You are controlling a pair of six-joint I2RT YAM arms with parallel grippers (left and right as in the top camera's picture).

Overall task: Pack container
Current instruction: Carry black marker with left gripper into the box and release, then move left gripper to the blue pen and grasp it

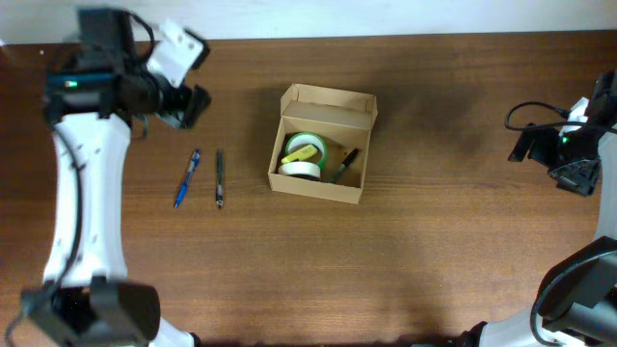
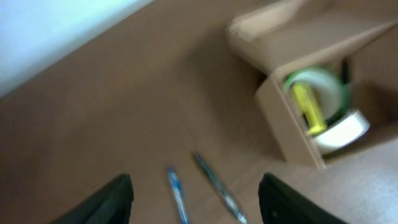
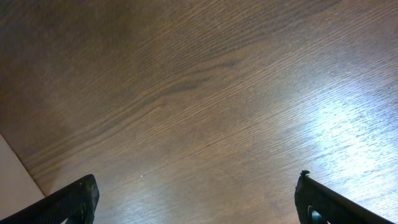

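The tan cardboard container stands open at the table's middle, flap lid raised at the back. Inside lie a green tape roll, a white tape roll, a yellow marker and a dark pen. A blue pen and a dark grey pen lie on the table left of it. My left gripper is open and empty, above the table up-left of the pens. In the left wrist view the container, blue pen and grey pen show, blurred. My right gripper is open and empty at the far right.
The wooden table runs to a white wall edge at the back. The right wrist view shows only bare wood between the open fingers. Cables hang by the right arm.
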